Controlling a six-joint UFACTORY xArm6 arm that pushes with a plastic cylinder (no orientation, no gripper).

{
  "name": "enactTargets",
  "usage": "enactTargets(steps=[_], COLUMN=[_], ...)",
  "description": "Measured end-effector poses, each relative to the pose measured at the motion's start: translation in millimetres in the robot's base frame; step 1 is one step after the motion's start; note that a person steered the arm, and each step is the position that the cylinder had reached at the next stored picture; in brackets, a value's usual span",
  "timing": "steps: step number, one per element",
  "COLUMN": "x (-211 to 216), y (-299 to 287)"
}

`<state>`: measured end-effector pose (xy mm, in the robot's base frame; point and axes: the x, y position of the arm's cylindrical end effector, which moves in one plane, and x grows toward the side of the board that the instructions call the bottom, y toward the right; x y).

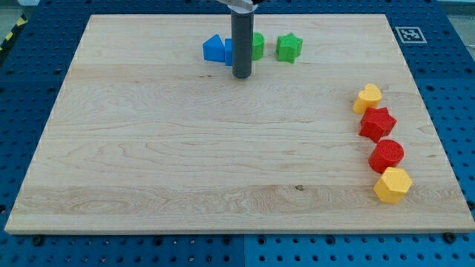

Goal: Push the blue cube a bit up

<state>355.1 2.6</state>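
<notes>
Item: blue plastic cube (228, 52), wooden tabletop (148, 148), top centre, partly hidden behind my tip (242, 76). Tool: plain rod, no jaws, holding nothing. Step: contact made just below cube. Next: short upward push.

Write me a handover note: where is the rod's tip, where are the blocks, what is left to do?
My tip is down on the board, just below the blue cube, which the rod partly hides.
A blue triangular block sits at the cube's left, a green block at its right, and a green star further right.
Whether the cube has been pushed cannot be told; the push toward the view's top remains.
</notes>
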Motion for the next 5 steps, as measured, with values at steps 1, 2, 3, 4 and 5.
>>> enactTargets(steps=[1, 2, 3, 4, 5], x=[-1, -3, -9, -19, -25], y=[0, 0, 0, 0, 0])
